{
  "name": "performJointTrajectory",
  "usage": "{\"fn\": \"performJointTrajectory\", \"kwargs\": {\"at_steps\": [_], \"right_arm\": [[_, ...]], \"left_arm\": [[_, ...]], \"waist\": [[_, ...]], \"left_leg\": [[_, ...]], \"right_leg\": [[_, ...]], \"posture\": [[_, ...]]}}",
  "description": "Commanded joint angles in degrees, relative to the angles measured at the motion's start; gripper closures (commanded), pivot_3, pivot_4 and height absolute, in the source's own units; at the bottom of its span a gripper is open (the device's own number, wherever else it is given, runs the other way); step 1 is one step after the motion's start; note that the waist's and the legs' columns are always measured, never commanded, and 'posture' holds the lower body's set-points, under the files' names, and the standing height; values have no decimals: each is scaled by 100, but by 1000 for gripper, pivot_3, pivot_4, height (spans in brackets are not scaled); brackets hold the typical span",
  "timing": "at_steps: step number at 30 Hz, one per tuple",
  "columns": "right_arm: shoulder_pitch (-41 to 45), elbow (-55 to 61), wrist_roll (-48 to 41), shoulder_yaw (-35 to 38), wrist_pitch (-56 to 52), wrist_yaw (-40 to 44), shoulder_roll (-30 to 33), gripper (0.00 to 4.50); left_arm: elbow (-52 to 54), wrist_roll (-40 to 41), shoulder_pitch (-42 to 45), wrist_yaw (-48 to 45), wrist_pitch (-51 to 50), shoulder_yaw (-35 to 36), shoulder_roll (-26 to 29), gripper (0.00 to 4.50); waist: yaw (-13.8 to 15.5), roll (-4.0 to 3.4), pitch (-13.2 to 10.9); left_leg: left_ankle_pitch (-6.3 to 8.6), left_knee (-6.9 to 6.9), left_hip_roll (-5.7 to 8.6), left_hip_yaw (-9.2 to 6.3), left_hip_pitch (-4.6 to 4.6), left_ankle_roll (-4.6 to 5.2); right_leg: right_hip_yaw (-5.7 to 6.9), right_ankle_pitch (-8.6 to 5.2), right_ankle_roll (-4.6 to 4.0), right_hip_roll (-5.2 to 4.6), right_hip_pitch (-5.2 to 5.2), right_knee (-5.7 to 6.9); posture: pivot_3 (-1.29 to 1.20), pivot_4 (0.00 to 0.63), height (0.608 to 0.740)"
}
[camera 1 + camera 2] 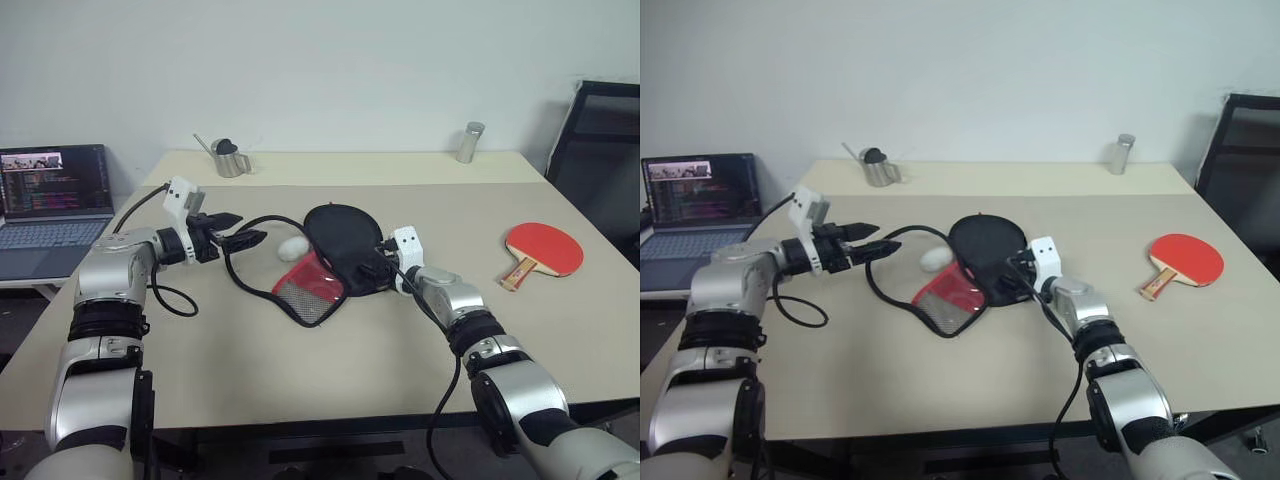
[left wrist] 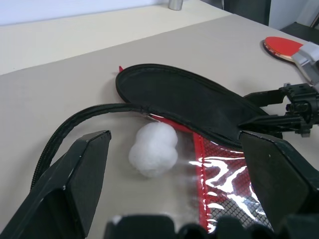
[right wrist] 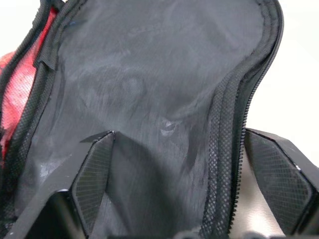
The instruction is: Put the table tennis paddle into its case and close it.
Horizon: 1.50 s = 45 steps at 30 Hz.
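Between the two hands lies the case, unzipped on the bench, its black fabric half flat and its red, mesh-lined half folded out toward the robot, so the mouth gapes for the paddle. Ahead of the right hand, the black panel fills the space between its fingers, which stand apart with one over the fabric and the other outside the zip rim; no grip has closed yet, and the straddle looks meant to pinch that edge and steady the pouch. Just beyond the left hand, whose fingers are spread wide and empty above the bench, sit the white pompom and the loop of zip rim, probably its target for holding the flap open. Well off to the right hand's outer side, the table tennis paddle rests red face up, untouched, handle toward the robot.
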<state>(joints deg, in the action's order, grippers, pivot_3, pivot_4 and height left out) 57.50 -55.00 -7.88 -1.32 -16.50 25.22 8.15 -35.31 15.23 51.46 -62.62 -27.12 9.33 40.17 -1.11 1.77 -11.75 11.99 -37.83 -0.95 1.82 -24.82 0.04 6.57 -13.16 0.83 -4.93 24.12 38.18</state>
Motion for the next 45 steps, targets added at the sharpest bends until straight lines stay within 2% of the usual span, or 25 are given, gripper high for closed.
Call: {"fn": "performJointTrajectory", "kwargs": {"at_steps": [1, 9, 10, 17, 22, 27, 37, 45], "right_arm": [[232, -39, 71, 75, 186, -67, -76, 1296], [171, 265, -25, 194, -150, -162, -188, 4236], [130, 385, -61, 217, -251, -169, -196, 4469], [-260, 1554, -286, 458, -1174, -394, -211, 4469], [-527, 2376, -545, 837, -1809, -950, -268, 4469], [-925, 3295, -664, 1105, -2384, -1521, -280, 4469], [-1822, 5297, -1127, 1812, -4077, -2394, -244, 4469], [-1958, 5849, -1218, 2192, -4423, -2737, -176, 4469]], "left_arm": [[313, 112, -1, 42, -31, 48, 94, 0], [549, 287, -218, 15, -177, 180, 194, 0], [675, 385, -300, -118, -201, 198, 210, 0], [1631, 835, -1032, -986, -169, 119, 569, 0], [1860, 747, -1305, -1271, 46, -76, 807, 0], [2415, 781, -1544, -1443, 138, -337, 815, 0], [2781, 870, -1535, -1558, 71, -620, 708, 0], [2460, 729, -1189, -1632, 273, -897, 528, 0]], "waist": [[-9, 0, 0], [-49, -1, 0], [-53, -1, 0], [-58, -2, -1], [-48, -3, -1], [-32, -3, -1], [-36, -4, -1], [-28, -4, -2]], "left_leg": [[0, 0, 0, 0, 0, 0], [0, 1, -1, 0, 1, 0], [0, 1, -1, 0, 1, 0], [0, 4, -2, 8, 4, 0], [0, 4, -2, 8, 6, -1], [1, 4, 1, 9, 5, 0], [1, 7, -5, 13, 6, 1], [2, 7, -3, 15, 6, 3]], "right_leg": [[0, 0, 0, 0, 0, 0], [-5, 0, -1, 0, 0, 0], [-10, 1, -1, 0, 0, 1], [-38, 1, -2, 0, 4, 0], [-39, 1, -2, 0, 4, 2], [-42, 1, -2, -1, 3, -3], [-46, -13, 22, 2, 6, -2], [-48, -15, 24, 5, 5, -5]], "posture": [[0, 150, 740], [0, 150, 740], [0, 150, 740], [0, 150, 740], [0, 150, 740], [0, 150, 740], [0, 150, 740], [0, 150, 740]]}}
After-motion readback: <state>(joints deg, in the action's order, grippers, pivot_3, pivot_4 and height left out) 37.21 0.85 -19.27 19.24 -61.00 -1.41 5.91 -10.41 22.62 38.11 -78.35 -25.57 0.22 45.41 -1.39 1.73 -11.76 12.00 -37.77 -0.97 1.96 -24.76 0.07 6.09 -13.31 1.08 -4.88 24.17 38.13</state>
